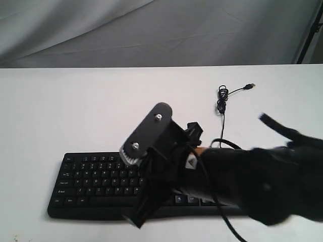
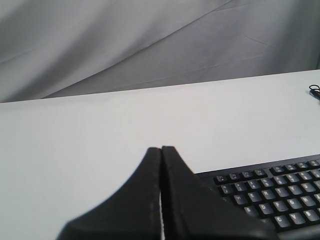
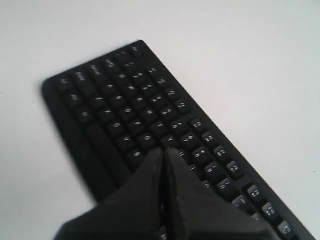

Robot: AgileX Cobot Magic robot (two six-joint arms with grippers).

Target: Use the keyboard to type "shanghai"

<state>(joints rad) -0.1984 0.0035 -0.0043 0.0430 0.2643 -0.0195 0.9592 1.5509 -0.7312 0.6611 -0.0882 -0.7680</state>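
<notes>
- Keyboard (image 1: 96,181): lies flat on the white table (image 1: 60,111), close to the table's near edge in the exterior view; its long axis runs left to right across that view, with the space-bar row towards the camera and the function row away from it
- Keyboard body: wide, low, rectangular slab of matte black plastic with rounded corners; keys are small, square, close-set caps with white legends, too blurred to read
- Right half of the keyboard: hidden in the exterior view behind the right arm, which reaches in from the right
- Cable (image 1: 222,118): thin and black, runs from behind the arm towards the far side of the table, bunched into a small coil with the plug (image 1: 250,86) lying free beside it
- Right gripper (image 3: 163,152): two black tapered fingers pressed together to a single blunt tip, holding nothing; the tip lies over the letter keys, and whether it touches a key cannot be told
- Left gripper (image 2: 161,150): fingers likewise closed flat against each other, empty, held above the table outside the exterior view, with the keyboard off to its right
- Backdrop (image 1: 151,30): grey cloth with soft folds, hanging behind the smooth table top
</notes>
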